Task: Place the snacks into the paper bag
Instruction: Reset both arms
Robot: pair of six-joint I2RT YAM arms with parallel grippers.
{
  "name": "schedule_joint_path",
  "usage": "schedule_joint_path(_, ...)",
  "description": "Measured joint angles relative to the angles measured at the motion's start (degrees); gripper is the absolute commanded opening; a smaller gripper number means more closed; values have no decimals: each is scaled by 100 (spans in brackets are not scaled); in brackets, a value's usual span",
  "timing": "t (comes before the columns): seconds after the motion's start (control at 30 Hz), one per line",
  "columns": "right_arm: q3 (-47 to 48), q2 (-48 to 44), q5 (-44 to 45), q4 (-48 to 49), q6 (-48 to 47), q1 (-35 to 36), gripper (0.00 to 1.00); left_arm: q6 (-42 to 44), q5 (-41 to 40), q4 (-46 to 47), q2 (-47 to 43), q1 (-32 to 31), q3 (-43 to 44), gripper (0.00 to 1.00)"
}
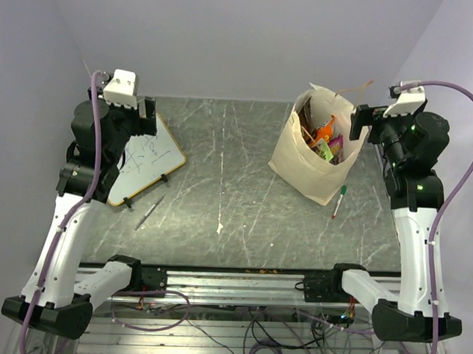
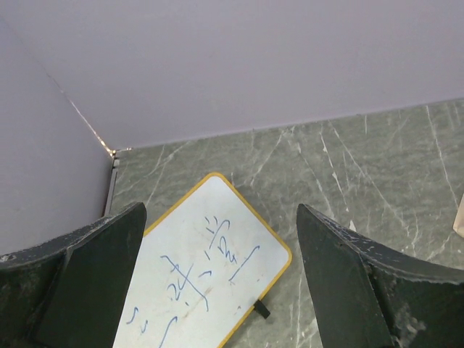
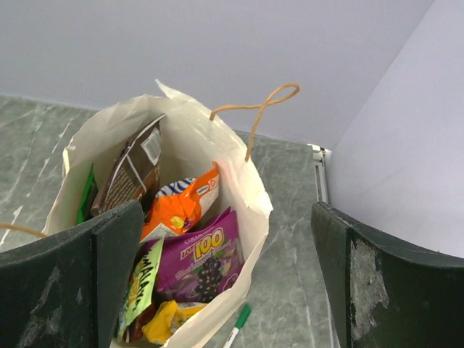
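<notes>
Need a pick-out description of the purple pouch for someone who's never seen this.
On the right side of the grey table stands a tan paper bag, top open. Inside, beside the orange pouch, sits the purple pouch. It is the only purple packet, printed with "100" and dark berries.

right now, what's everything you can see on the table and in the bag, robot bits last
tall beige paper bag: one, tan, upright, far right of table
snack packets: at least six, in the bag: brown pouch, orange pouch, purple pouch, green-white pouch, yellow packet, green packet
white whiteboard: one, yellow rim, blue writing, far left
green-capped marker: one, white, lying by the bag
thin grey stick: one, near the whiteboard
grey marbled table: one
left gripper: open, over the whiteboard
right gripper: open, over the bag
</notes>
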Motion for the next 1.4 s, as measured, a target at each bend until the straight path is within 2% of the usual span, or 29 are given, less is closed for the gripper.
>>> schedule_joint_path(0.17,94,46,116,59,79,-136,100,-24,4,0,308,0,382,95)
schedule_joint_path(0.97,-164,-162,44,-7,85,-514,100,-214,42,-210,219,111,352,95)
schedule_joint_path(1.4,-164,-184,-350,-42,-2,-542,100,-216,57,-214,192,111,317,95)
